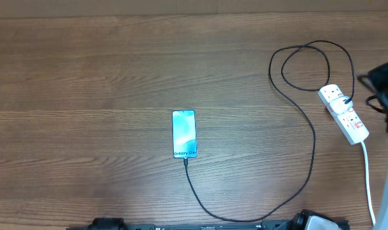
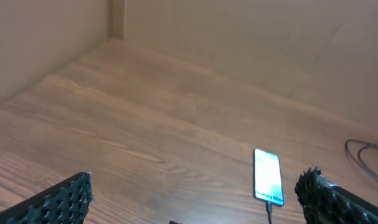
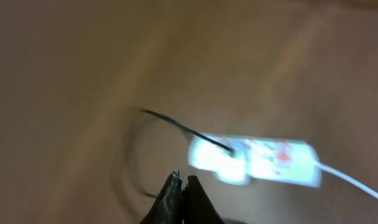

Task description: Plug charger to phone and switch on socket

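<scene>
Left jaws stand spread wide and empty on my feed; right jaws are pressed together, near the white power strip (image 3: 257,160). On the brown wooden bench (image 1: 85,96), I see the thin black charger cable (image 1: 309,153) meet the near edge of the slim blue-screened smartphone (image 1: 184,134), then loop off right to that strip.

Matte black jaws, left pads (image 2: 67,198) covered in small raised studs

The socket (image 1: 344,113) lies on the desk (image 1: 85,96) just beside the right end effector (image 1: 374,82) (a dark shape at the frame's edge). The charger (image 1: 314,150) loops away from there, its tip meeting the phone (image 1: 184,134), well apart toward the left arm's side.
</scene>
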`<state>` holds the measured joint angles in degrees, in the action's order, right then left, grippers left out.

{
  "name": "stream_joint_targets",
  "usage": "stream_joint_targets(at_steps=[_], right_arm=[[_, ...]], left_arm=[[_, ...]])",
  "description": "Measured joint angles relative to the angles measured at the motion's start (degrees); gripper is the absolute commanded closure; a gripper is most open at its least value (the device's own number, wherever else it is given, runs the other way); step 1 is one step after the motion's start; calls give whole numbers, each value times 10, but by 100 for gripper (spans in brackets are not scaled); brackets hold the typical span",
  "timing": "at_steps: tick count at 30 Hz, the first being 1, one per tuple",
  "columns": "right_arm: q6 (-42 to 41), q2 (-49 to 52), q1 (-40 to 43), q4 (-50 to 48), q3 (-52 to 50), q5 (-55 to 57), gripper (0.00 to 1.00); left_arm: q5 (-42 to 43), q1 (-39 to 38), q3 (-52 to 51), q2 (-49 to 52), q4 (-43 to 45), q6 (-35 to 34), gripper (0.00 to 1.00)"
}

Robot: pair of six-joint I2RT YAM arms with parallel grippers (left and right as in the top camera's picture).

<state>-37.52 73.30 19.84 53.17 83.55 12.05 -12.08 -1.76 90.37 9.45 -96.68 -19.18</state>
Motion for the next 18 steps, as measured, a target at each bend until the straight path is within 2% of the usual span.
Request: stream_joint_targets(at_steps=[5, 12, 15, 18], right_arm=[[0, -116, 0, -126, 0, -66, 96], [5, -202, 0, -307, 1, -138, 96], [34, -219, 0, -319, 1, -153, 96], [75, -238, 0, -284, 1, -162, 96]], left_arm=[[0, 0, 3, -75, -2, 0, 0], [0, 0, 29, -88, 1, 0, 0], [0, 0, 28, -88, 0, 0, 0], [0, 0, 28, -88, 0, 0, 0]])
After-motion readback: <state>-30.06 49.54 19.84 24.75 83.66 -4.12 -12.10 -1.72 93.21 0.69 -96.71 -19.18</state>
